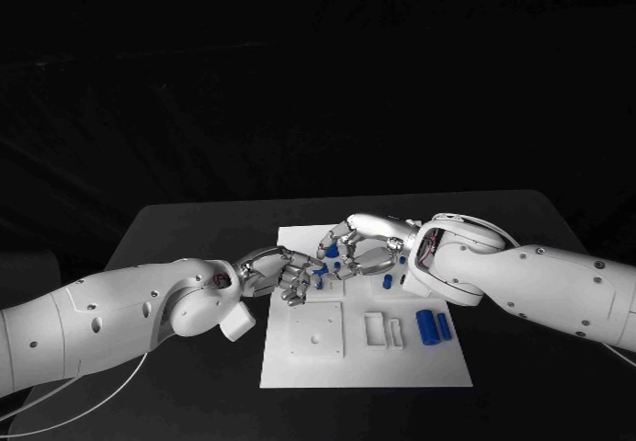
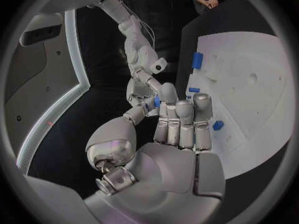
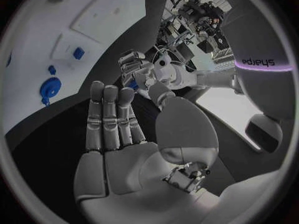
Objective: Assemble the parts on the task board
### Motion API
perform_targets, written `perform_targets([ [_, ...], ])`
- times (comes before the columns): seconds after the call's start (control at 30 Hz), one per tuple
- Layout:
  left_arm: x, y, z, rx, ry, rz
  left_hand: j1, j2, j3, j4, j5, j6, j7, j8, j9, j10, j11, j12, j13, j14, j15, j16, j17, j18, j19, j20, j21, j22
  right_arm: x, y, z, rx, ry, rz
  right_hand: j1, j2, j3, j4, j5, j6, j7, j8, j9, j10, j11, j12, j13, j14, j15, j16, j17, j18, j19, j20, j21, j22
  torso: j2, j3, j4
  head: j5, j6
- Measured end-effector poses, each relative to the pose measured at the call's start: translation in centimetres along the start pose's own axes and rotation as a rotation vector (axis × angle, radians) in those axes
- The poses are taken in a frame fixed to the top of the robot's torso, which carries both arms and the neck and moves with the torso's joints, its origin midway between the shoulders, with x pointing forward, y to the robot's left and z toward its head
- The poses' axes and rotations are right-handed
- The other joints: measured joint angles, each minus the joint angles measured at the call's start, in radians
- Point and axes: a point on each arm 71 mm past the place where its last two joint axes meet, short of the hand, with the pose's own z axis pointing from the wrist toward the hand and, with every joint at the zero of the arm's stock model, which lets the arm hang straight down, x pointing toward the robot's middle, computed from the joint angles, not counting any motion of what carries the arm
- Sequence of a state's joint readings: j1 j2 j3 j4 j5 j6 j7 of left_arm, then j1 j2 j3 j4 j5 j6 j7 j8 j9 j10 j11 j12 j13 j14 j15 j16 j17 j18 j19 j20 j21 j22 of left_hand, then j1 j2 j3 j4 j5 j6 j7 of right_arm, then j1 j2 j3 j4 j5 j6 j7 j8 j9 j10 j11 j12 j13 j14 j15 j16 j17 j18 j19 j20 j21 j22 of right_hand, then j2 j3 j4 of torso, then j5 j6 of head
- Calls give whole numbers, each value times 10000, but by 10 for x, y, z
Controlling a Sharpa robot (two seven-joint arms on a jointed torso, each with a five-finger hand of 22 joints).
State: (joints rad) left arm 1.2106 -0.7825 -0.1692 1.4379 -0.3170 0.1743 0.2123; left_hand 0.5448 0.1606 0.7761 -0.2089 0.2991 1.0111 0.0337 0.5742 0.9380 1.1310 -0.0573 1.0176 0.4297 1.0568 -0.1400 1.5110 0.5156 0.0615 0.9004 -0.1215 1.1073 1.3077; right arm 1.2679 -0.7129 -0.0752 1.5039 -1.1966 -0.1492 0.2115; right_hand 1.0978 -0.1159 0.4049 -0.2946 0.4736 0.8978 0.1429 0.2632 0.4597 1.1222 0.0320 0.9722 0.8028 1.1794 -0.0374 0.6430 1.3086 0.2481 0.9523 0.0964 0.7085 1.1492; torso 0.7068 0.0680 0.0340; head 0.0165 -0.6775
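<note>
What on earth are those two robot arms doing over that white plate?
They are putting small blue parts together on a white task board on a black table. Both hands meet over the board's far end: the left hand and the right hand are close together, with a small blue part between their fingers; which hand grips it is hard to tell. Two more blue cylinders lie on the board's near right side beside some white blocks.
</note>
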Motion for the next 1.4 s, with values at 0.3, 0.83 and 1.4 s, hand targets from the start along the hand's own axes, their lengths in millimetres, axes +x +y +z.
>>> perform_targets([
  [0.3,0,0,0,42,6,-19,2,-1,4,1,0,-3,-1,0,12,-1,1,0,-1,-2,1,0,-1,0,0,0,0,-1,1,0,0,-12,71,24,-102,102,-51,2,66,145,-142,67,-5,-22,22,335,249,50,-48,443,-1,-6,110,-109,264,175,1,0,3,8,-1],
  [0.83,3,-1,1,68,65,-42,-19,20,7,1,40,-27,-6,-54,60,-3,4,0,-3,-5,5,0,-3,0,0,0,0,-3,1,0,0,-7,35,33,-409,409,24,13,-485,1045,-427,500,274,75,-359,878,619,102,-187,1314,-1,71,375,-306,735,481,0,-8,4,10,-17],
  [1.4,5,-1,1,65,11,-143,-47,48,22,-13,-215,-40,1,-292,199,-120,24,0,-37,-57,56,0,-55,-1,-144,36,0,2,4,0,0,-5,-212,-98,-469,545,386,51,-864,1423,-595,590,359,302,-549,1119,840,183,-331,1821,-2,38,565,-482,1071,635,0,-2,3,13,-18],
])
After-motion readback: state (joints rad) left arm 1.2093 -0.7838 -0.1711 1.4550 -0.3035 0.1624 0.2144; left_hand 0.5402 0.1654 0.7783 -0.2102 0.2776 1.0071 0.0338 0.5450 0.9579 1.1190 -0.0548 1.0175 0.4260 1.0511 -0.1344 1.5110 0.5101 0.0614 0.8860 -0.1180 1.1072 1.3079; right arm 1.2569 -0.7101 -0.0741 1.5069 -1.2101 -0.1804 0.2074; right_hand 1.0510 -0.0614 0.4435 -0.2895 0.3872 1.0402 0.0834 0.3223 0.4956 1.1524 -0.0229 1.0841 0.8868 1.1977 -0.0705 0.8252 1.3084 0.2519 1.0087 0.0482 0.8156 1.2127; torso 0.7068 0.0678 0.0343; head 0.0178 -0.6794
